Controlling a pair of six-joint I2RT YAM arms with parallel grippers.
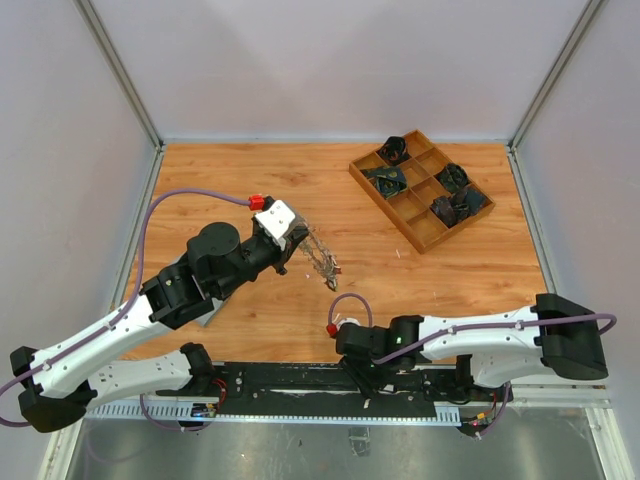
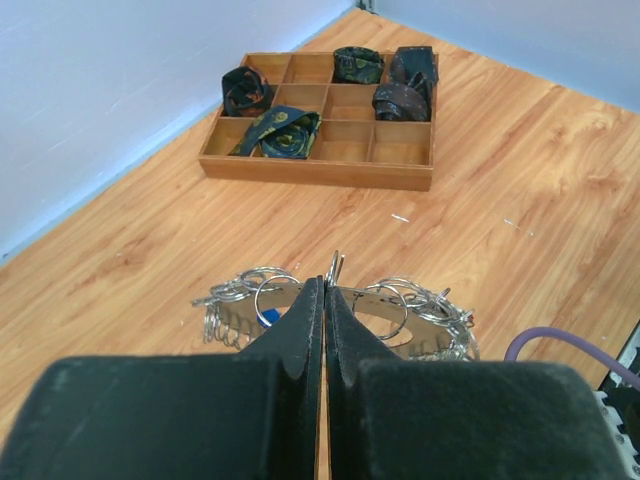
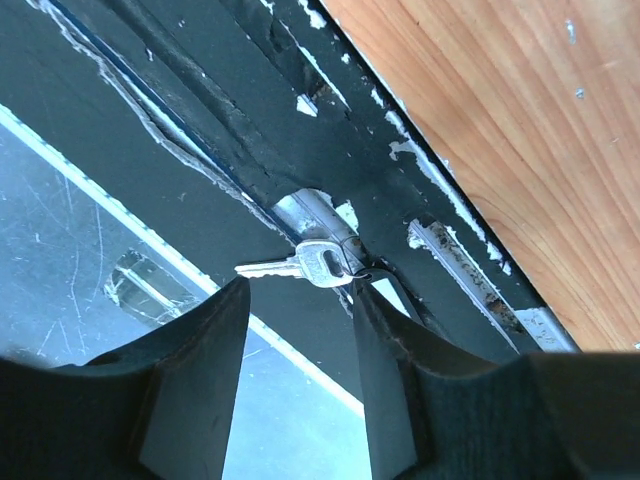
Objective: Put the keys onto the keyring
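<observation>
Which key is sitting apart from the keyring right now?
The lone silver key lying on the black base rail, ahead of the open right gripper; all other keys hang bunched on the keyring clamped in the shut left gripper.

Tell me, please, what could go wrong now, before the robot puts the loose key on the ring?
First, the key lies flat on the black rail at the table's edge, ungripped between the open fingers of the right gripper; closing may push it into the nearby gap or off the rail. Second, the left gripper pinches the crowded keyring at one spot only, so it may tilt or slip.
</observation>
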